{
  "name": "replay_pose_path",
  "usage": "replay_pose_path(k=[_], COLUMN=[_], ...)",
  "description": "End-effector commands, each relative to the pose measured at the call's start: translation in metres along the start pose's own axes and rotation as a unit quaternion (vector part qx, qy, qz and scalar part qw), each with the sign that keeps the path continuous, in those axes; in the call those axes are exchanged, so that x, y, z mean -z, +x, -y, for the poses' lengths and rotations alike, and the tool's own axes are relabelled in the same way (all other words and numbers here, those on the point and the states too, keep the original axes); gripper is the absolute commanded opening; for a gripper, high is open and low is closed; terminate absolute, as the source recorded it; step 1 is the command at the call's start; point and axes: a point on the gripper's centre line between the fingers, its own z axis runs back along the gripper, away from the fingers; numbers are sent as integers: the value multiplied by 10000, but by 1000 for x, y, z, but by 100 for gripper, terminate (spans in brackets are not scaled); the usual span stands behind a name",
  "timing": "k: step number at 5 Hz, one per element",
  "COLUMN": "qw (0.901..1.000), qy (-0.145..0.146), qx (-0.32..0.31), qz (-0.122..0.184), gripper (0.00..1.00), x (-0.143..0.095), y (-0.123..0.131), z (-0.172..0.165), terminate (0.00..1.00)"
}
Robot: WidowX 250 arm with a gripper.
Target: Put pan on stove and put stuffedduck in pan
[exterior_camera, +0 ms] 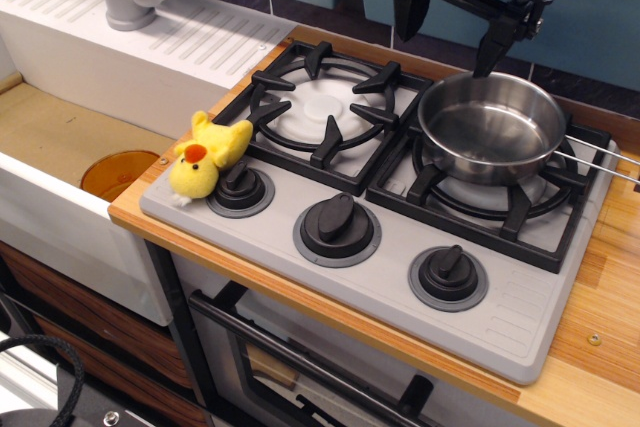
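Knobs (pixel 338 229) line your stove (pixel 500 317) front; stuffedduck (pixel 205 157) sits at its left edge, pan (pixel 492 127) on right burner, gripper (pixel 455 32) spread empty above the pan's far rim.

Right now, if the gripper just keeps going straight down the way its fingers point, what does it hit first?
Probably the pan. The gripper hangs open above the pan's far rim on the stove, fingers pointing down. Depth is unclear from this view, so it could meet the rim or land just behind it.
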Motion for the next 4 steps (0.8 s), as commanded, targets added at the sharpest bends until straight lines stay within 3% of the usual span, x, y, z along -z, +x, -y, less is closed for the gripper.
replay_pose_path(k=[1, 4], qw=[10000, 9982], qy=[0, -452], qx=[0, 123], qz=[0, 368], gripper=[100, 100], x=[0, 38], y=[0, -1], z=[0, -5], terminate=[0, 0])
